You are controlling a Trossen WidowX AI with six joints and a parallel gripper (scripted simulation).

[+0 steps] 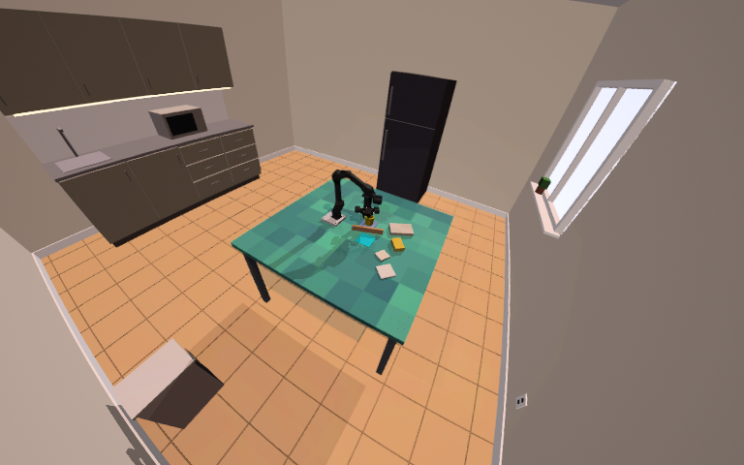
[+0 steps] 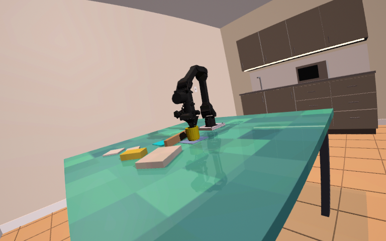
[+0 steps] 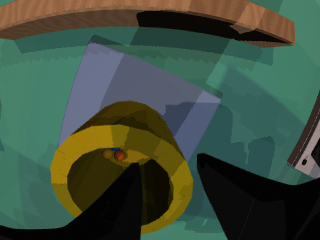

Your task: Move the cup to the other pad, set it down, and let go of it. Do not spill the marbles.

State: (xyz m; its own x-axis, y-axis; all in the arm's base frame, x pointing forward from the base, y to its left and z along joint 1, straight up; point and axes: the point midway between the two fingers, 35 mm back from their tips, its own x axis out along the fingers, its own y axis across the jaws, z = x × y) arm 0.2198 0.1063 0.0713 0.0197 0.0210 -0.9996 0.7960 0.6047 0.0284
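Note:
A yellow cup (image 1: 369, 221) (image 2: 192, 133) (image 3: 134, 120) stands upright on a lavender pad (image 2: 199, 139) (image 3: 110, 74). Marbles (image 3: 119, 155) lie at its bottom. My gripper (image 1: 368, 213) (image 2: 193, 124) (image 3: 168, 164) points down over the cup's rim, with one finger inside the cup and the other outside. A gap shows between the fingers and the wall, so the gripper is open. A cyan pad (image 1: 365, 239) (image 2: 159, 143) lies beyond a low wooden bar (image 1: 367, 229) (image 2: 173, 139) (image 3: 134, 0) that separates the two pads.
A beige slab (image 1: 401, 229) (image 2: 159, 156) and a yellow block (image 1: 397, 243) (image 2: 133, 153) lie beside the pads. Two flat pale tiles (image 1: 382, 255) (image 1: 386, 270) lie farther out. The arm's base plate (image 1: 333, 218) (image 2: 211, 127) stands close behind the cup.

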